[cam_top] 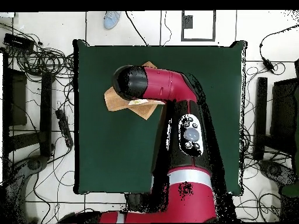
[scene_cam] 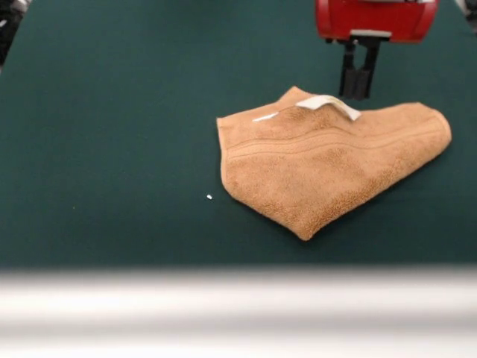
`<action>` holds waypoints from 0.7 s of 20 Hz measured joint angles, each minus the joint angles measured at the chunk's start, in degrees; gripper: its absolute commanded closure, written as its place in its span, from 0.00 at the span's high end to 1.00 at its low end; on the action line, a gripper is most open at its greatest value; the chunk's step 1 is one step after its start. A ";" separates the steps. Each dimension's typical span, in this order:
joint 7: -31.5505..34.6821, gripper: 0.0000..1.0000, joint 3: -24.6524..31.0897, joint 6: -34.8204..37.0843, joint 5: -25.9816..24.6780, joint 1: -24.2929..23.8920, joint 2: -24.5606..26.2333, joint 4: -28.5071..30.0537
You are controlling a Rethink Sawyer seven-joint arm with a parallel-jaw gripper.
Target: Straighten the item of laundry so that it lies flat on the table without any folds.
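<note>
The orange-tan towel (scene_cam: 328, 168) lies folded over on itself into a rough triangle on the dark green table (scene_cam: 104, 149), right of centre. Its white label (scene_cam: 332, 105) sticks up at the far edge, and a border band runs across the upper layer. My gripper (scene_cam: 357, 88) hangs from the red arm (scene_cam: 373, 19) just behind the towel's far edge, close to the label. Its black fingers are close together and hold nothing. In the overhead view the arm (cam_top: 155, 84) covers most of the towel (cam_top: 112, 98), and the gripper is hidden beneath it.
A small white speck (scene_cam: 209, 197) lies on the cloth left of the towel. The table's pale front edge (scene_cam: 238, 306) runs along the bottom. Cables and black equipment (cam_top: 35, 64) lie on the floor around the table, with a shoe (cam_top: 112, 19) beyond the far side.
</note>
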 measured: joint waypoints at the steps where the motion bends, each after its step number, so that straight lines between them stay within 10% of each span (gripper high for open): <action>1: 0.00 0.00 0.02 0.00 -0.01 0.06 0.04 -0.19; 14: 0.00 0.00 -0.26 0.01 -2.65 2.65 2.82 -4.03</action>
